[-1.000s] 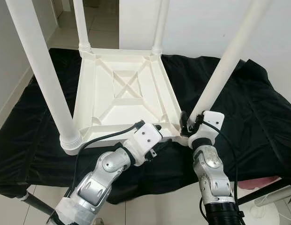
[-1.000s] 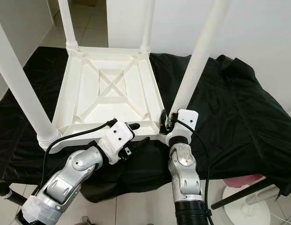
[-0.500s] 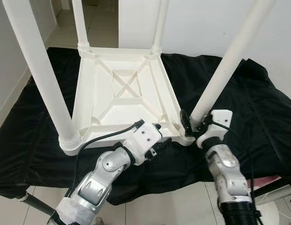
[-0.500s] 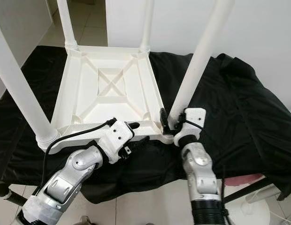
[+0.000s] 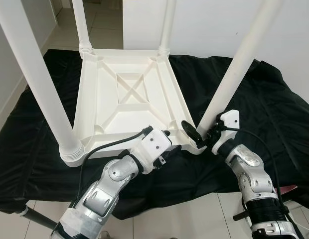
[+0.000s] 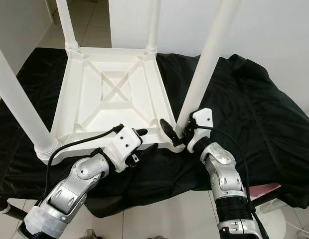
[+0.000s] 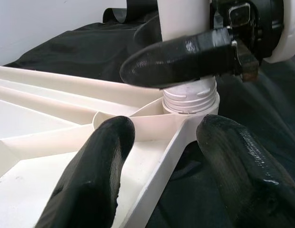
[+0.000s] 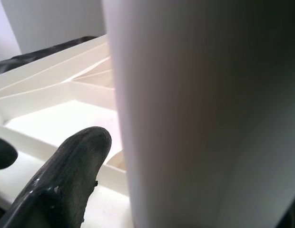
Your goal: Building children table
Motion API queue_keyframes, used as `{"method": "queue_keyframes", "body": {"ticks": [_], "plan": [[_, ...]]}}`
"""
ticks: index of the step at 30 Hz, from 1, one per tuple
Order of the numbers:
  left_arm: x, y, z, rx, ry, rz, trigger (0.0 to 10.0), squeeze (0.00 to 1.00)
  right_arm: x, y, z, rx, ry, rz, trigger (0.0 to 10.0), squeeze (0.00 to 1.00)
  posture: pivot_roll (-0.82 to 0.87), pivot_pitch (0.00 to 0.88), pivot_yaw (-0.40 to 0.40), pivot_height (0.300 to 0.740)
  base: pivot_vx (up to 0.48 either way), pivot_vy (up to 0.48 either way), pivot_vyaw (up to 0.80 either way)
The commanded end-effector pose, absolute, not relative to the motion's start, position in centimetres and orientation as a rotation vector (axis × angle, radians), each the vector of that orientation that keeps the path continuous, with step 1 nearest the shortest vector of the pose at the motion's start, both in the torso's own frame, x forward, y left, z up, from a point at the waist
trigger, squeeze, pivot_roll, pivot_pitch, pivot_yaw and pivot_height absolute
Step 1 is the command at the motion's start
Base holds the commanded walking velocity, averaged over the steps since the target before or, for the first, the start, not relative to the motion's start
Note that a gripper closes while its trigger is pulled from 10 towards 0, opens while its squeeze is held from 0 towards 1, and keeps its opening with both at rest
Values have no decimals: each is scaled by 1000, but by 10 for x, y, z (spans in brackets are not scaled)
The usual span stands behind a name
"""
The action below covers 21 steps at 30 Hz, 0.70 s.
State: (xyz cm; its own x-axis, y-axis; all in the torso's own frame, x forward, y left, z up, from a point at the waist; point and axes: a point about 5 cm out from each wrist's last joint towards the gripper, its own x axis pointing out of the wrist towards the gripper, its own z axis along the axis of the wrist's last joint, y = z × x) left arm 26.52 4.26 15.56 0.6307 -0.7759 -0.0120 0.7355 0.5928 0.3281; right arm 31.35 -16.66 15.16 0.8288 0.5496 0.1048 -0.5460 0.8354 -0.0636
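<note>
The white moulded plastic children's table (image 5: 127,102) lies upside down on a black cloth (image 5: 264,114) spread over a work surface, its four round white legs pointing up. The right gripper (image 5: 200,134) has its fingers spread around the base of the near right leg (image 5: 239,64) at the table's corner. The left gripper (image 7: 162,166) straddles the table's near edge rail beside that corner, fingers apart, closed on nothing. Bare cloth lies open to the right.
</note>
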Motion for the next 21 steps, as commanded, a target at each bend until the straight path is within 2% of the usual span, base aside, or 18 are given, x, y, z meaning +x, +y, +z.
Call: {"method": "queue_keyframes", "body": {"ticks": [1, 3, 4, 5, 6, 7, 20, 21], "plan": [[265, 41, 155, 328, -141, -887, 10000, 0, 316, -165, 148, -49, -102, 602, 10000, 0, 18, 86, -92, 740, 0, 0, 0], [265, 41, 155, 331, -141, -885, 10000, 0, 317, -163, 145, -66, -89, 619, 10000, 0, 23, 87, -96, 740, 0, 0, 0], [265, 41, 155, 335, -141, -882, 10000, 0, 317, -162, 142, -67, -77, 631, 9294, 0, 26, 89, -99, 740, 0, 0, 0], [265, 42, 155, 338, -141, -879, 10000, 0, 317, -163, 139, -67, -69, 638, 1412, 0, 27, 91, -100, 740, 0, 0, 0], [265, 42, 155, 338, -141, -879, 10000, 0, 317, -163, 139, -67, -69, 638, 1412, 0, 27, 91, -100, 740, 0, 0, 0], [265, 42, 155, 338, -140, -876, 10000, 0, 318, -164, 138, -66, -66, 643, 0, 0, 27, 91, -100, 740, 0, 0, 0], [264, 42, 154, 337, -140, -879, 10000, 0, 318, -169, 136, -59, -71, 654, 0, 0, 20, 92, -95, 740, 0, 0, 0], [264, 42, 154, 338, -139, -881, 10000, 0, 317, -170, 137, -64, -78, 641, 10000, 0, 17, 97, -96, 740, 0, 0, 0]]}}
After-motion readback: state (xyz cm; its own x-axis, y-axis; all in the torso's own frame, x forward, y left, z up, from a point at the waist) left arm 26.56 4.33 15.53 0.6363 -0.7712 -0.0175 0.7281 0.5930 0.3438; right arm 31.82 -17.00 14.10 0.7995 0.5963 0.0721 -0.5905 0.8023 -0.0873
